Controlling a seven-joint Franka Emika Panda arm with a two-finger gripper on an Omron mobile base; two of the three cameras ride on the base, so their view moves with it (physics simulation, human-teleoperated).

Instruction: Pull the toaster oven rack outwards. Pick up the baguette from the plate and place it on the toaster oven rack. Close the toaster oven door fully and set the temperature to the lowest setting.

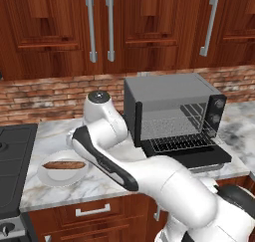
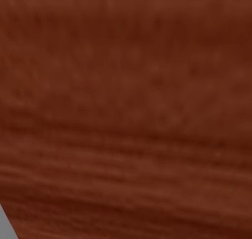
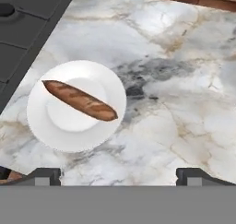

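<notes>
— What do we see on the marble counter (image 1: 99,183)?

— We see the baguette (image 3: 79,100) lying across the white plate (image 3: 41,121) near the counter's left end, just beside the dark stovetop (image 1: 15,156). The toaster oven (image 1: 169,94) stands toward the right, against the brick back wall, its door (image 1: 199,156) dropped flat and the rack (image 1: 182,142) drawn out over it.

— And the claw?

— We look down along the gripper (image 3: 118,176) — its fingertips (image 3: 46,176) spread wide apart, holding nothing, above bare marble with the plate off to one side, well clear of the bread.
</notes>
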